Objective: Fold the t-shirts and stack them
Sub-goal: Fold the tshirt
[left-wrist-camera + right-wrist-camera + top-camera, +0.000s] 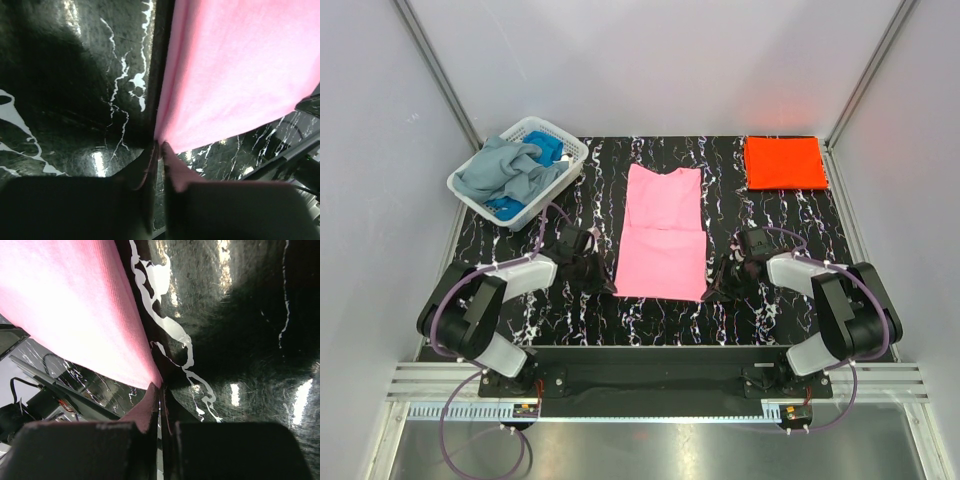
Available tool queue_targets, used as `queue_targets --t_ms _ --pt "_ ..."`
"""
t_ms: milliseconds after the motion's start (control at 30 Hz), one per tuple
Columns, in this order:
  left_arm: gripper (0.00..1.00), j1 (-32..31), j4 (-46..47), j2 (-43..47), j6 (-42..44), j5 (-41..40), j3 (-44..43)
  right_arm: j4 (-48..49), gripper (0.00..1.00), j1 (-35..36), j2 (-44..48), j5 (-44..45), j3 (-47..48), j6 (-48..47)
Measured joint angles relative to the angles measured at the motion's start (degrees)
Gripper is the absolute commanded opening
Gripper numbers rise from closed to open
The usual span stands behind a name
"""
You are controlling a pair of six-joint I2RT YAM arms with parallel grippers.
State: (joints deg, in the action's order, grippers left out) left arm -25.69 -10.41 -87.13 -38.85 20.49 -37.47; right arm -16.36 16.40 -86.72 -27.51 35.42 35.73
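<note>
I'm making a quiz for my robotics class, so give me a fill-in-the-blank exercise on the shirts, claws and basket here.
The folded shirt at the far right is ____.
The middle shirt is ____.
The left claw and right claw each pinch one of its ____ corners.
The basket stands at the far ____ corner.
Missing words: orange, pink, near, left.

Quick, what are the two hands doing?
Left hand: closed on a corner of the pink shirt.
Right hand: closed on the pink shirt too.
</note>
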Motion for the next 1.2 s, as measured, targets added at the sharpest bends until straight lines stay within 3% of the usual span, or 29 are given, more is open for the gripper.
queue_targets --t_ms 333,533,967,1200 --pt "0.00 -2.71 -1.90 1.64 -0.70 -1.84 -0.07 -2.95 0.00 0.66 2.78 2.43 -0.31 0.17" --pt "0.00 -7.04 -7.28 8.59 -3.32 -3.89 1.64 -9.16 0.00 1.53 9.55 5.05 -0.52 0.83" --pt "0.00 -8.98 -15.74 22.60 -7.28 -5.31 2.58 -17.35 0.00 4.55 24.59 5.68 -1.90 2.32" --pt "0.00 -8.26 -22.75 21.70 -6.56 -7.15 -5.88 -23.41 0.00 4.63 23.74 7.23 5.31 1.99"
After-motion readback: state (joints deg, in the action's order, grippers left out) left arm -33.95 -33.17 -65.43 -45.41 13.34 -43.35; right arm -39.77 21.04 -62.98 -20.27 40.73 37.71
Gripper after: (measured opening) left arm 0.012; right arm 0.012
